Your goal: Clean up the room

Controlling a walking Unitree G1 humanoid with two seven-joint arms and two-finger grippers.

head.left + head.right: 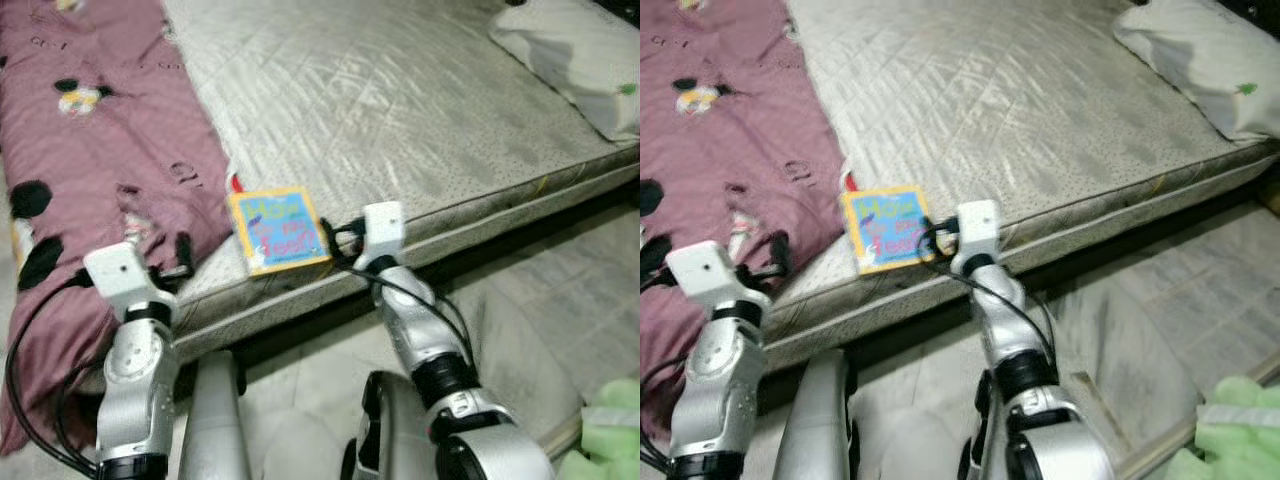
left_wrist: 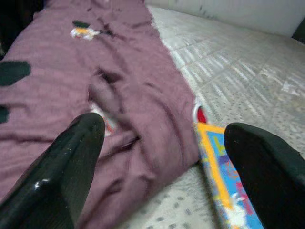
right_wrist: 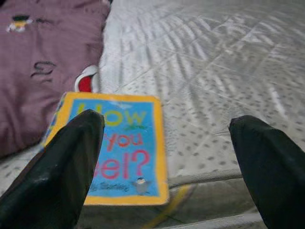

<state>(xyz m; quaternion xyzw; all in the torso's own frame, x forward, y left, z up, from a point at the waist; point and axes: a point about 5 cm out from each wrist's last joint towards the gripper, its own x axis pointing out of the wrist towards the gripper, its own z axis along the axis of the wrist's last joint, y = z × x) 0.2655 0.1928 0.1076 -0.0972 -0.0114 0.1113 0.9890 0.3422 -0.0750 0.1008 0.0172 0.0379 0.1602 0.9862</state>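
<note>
Both grippers, left point(image 2: 162, 157) and right point(image 3: 167, 157), gape apart at lower centre; book point(image 1: 278, 231) looks stiff, light, graspable by its overhanging mattress-edge side

Evenly lit, soft daylight with sheen on the mattress point(image 1: 400, 110); dark shadow under the bed edge; head views slightly soft, wrist views blurred up close
</note>
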